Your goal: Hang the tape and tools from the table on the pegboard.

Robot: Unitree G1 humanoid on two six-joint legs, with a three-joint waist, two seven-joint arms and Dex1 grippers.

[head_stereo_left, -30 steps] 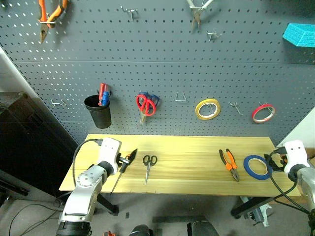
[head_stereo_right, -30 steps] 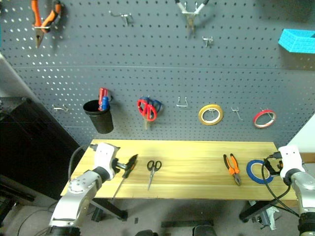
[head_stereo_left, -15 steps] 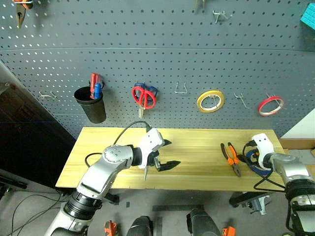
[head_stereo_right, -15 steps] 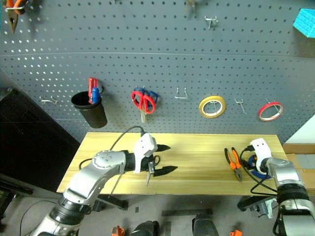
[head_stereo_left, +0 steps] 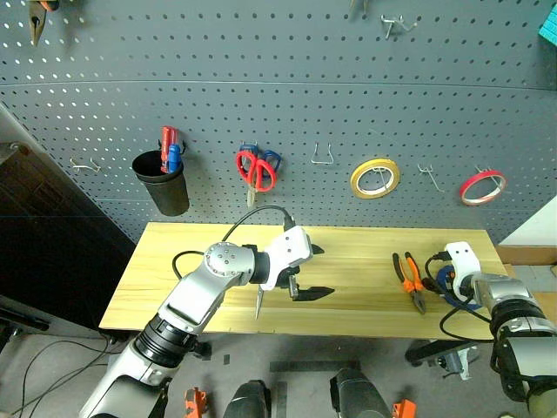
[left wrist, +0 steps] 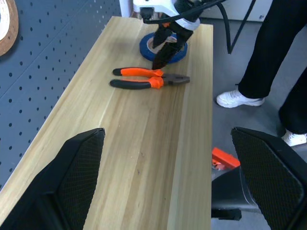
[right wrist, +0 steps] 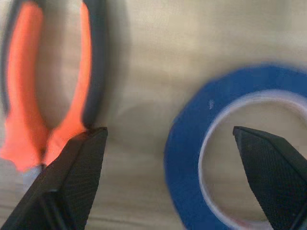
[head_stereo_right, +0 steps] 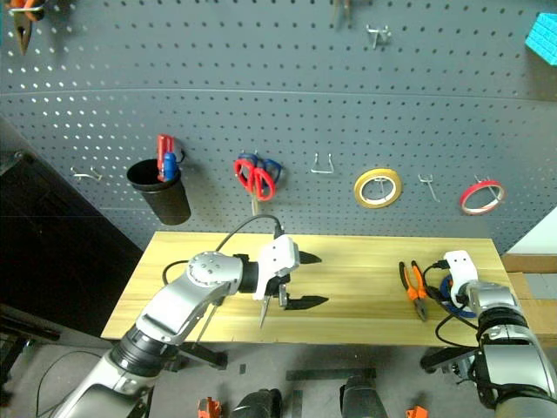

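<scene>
The blue tape [right wrist: 188,158] lies flat on the table [head_stereo_left: 357,252] near its right end. My right gripper [right wrist: 168,136] hovers low over the tape, open, its fingers either side of the ring's near edge. The orange-and-black pliers [head_stereo_left: 409,280] lie just left of the tape. My left gripper [head_stereo_left: 314,272] is open and empty above the table's middle, pointing right. The silver scissors' blade tip [head_stereo_left: 258,306] pokes out beneath my left hand. My left arm partly hides the screwdriver. The pegboard [head_stereo_left: 261,87] covers the wall behind.
On the pegboard hang a black cup [head_stereo_left: 162,190], red scissors [head_stereo_left: 258,170], yellow tape [head_stereo_left: 374,177], red tape [head_stereo_left: 483,185] and bare hooks [head_stereo_left: 324,157]. A person's legs [left wrist: 268,57] stand past the table's right end.
My left arm swung right from the screwdriver to above the scissors, turning its gripper rightward. My right gripper came down over the blue tape. The camera tilted downward.
</scene>
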